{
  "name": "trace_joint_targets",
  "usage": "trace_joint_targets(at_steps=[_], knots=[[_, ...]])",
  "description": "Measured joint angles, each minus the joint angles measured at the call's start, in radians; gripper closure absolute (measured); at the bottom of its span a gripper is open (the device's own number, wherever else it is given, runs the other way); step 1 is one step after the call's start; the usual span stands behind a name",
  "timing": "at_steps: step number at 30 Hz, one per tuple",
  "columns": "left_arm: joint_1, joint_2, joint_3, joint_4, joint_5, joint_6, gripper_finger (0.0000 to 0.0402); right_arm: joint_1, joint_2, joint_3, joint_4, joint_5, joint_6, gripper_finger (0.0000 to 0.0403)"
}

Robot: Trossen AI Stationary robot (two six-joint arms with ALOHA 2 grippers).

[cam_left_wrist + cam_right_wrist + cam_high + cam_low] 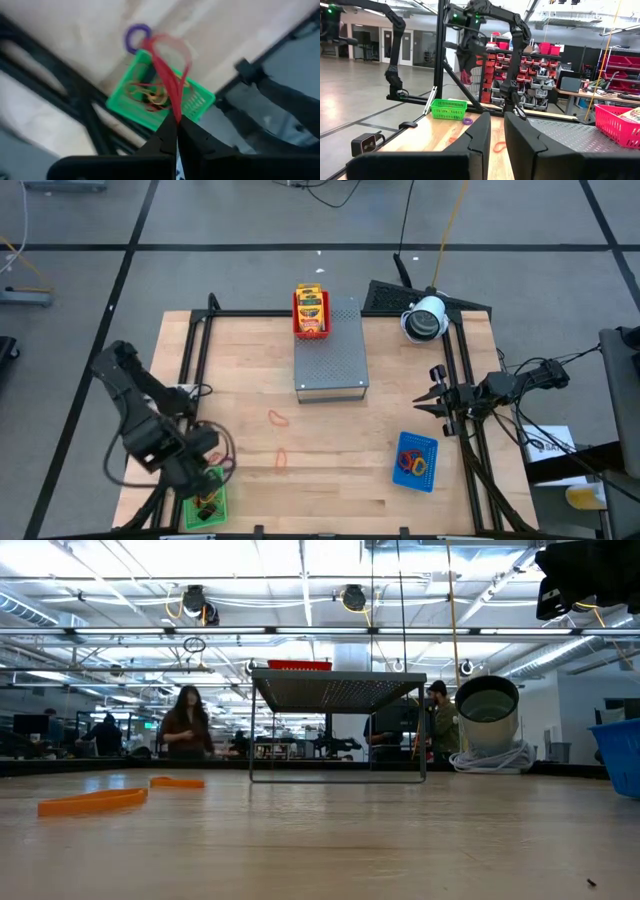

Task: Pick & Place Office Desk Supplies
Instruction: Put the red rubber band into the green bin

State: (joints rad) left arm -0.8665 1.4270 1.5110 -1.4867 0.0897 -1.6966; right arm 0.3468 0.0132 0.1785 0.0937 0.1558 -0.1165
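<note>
A red rubber band (167, 75) hangs pinched between the closed fingers of the left gripper (176, 131), which is raised above the green tray (192, 102) at the table's near left corner; the loop dangles over the tray, and inside the tray lie a few thin bands and some small dark pieces that are too blurred to sort out; a purple band (136, 36) lies on the wooden table (250, 380) just beside the tray's far edge; from above, the left gripper (205, 470) sits right over the green tray (205, 502); two orange bands lie loose on the bare wood, one (277, 418) nearer the middle and one (281, 459) nearer the front edge, well apart from any tray; the blue tray (416, 461) toward the right front holds several bands, red and orange among them; the red tray (311, 313) with yellow-and-green packets in it stands on the back end of the grey perforated box (331, 352); the right gripper (434, 401) waits at the table's right edge, holding nothing, its fingers (480, 137) a narrow gap apart; people show in the room beyond the table in the low view.
</note>
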Motion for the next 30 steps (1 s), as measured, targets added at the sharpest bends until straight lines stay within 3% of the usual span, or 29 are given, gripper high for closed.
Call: trace_joint_targets(at_steps=[10, 16, 24, 30], knots=[[-0.178, -0.106, -0.355, 0.382, -0.009, -0.127, 0.0396, 0.000, 0.000, 0.000, 0.000, 0.000, 0.000, 0.0358], [-0.240, -0.106, -0.458, 0.449, -0.023, -0.167, 0.0386, 0.000, 0.000, 0.000, 0.000, 0.000, 0.000, 0.0358], [-0.288, -0.106, -0.607, 0.667, -0.061, -0.185, 0.0390, 0.000, 0.000, 0.000, 0.000, 0.000, 0.000, 0.0358], [-0.293, -0.106, -0.664, 0.703, -0.074, -0.174, 0.0376, 0.000, 0.000, 0.000, 0.000, 0.000, 0.000, 0.0358]])
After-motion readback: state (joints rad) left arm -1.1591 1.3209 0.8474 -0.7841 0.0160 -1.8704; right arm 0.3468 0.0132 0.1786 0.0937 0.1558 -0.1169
